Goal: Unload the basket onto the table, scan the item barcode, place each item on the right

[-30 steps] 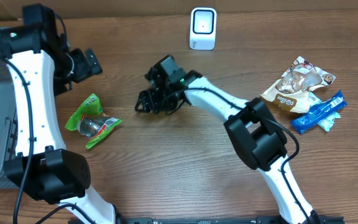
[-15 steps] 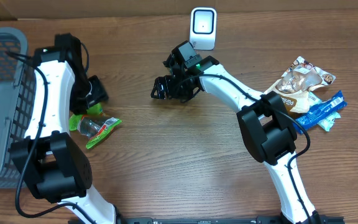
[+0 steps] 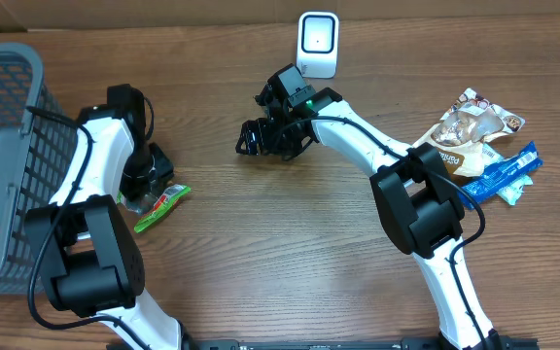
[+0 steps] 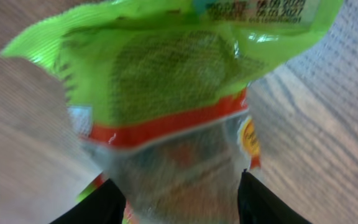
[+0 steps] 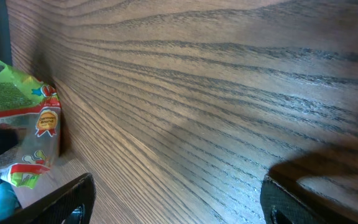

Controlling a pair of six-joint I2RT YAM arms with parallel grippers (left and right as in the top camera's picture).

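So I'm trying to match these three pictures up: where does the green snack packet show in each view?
Overhead: the green snack packet lies left of centre, partly under the left tool.
Left wrist: it fills most of the frame.
Right wrist: it sits at the left edge.
Shared landmark: the wooden table, whose grain shows in all three.

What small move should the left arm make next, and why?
Probably a slight lift. The left tool seems to be closing on the green packet, which fills the gap between its fingers, while the scanner stands well apart from it. Raising the packet clear likely comes before carrying it over.
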